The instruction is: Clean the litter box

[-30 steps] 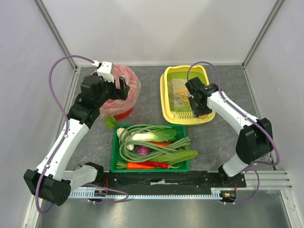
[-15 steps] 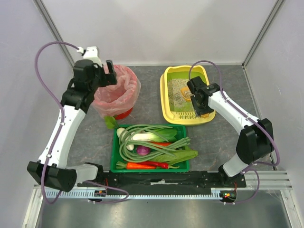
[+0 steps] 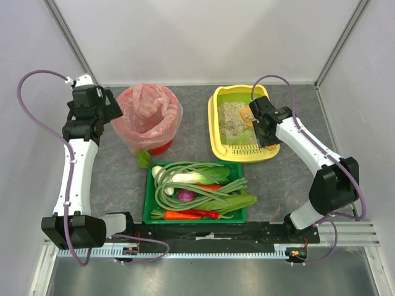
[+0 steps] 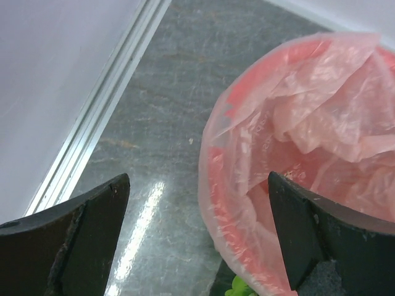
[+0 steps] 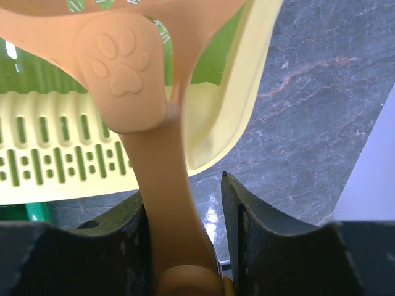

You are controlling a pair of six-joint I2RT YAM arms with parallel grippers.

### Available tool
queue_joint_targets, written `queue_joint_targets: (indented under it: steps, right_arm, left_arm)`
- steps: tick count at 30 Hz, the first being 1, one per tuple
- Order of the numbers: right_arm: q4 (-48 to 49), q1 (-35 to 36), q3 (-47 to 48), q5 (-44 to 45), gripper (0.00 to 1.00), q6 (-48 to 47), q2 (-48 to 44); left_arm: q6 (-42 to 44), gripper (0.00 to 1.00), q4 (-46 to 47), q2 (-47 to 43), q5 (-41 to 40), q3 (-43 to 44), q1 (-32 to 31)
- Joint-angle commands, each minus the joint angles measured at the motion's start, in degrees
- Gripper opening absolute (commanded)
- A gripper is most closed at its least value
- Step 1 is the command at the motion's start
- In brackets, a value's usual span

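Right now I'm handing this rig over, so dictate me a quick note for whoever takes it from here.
Left end effector: open, empty, beside the red bin, on its left.
Right end effector: shut on the handle of the orange scoop, which is over the litter box.
Done: scoop in hand.
To do: sift the litter and tip waste into the bin; none visible there yet.

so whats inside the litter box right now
The litter box holds grey-beige litter on a green lining, with a yellow slotted panel at the near end. The right gripper holds an orange scoop over it. Whatever lies under gripper and scoop is covered.
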Motion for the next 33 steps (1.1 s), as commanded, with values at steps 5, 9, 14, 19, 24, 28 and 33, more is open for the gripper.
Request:
queue_joint_targets:
  steps: [5, 9, 14, 19, 24, 28, 33]
  right_arm:
    - [3.2, 1.4, 5.8, -4.7, 0.00, -0.5, 1.8]
    - [3.1, 2.5, 6.1, -2.6, 0.00, -0.6, 1.8]
    - [1.5, 2.6, 3.4, -3.6, 0.00, -0.8, 2.0]
    - [0.5, 3.8, 2.0, -0.2, 0.00, -0.3, 1.6]
    - [0.0, 2.2, 3.5, -2.1, 0.00, -1.2, 2.8]
    - [-0.6, 0.1, 4.3, -1.2, 0.00, -0.3, 3.6]
    - [-1.4, 2.1, 5.1, 1.6, 0.00, -2.3, 3.2]
  left_arm:
    - [-2.8, 0.98, 0.6, 2.7, 7.9, -4.2, 1.7]
    - [-3.6, 0.73, 1.6, 5.3, 10.5, -4.3, 1.7]
    - [-4.0, 0.44, 2.6, 6.5, 15.0, -4.4, 1.7]
    - [-5.3, 0.26, 3.5, 6.9, 20.1, -5.5, 1.5]
    - [-5.7, 0.17, 3.8, 7.0, 21.5, -6.4, 0.3]
    - [-7.1, 0.15, 3.8, 6.9, 22.6, -6.6, -0.9]
    - [-7.9, 0.14, 3.8, 8.1, 22.4, -5.5, -5.3]
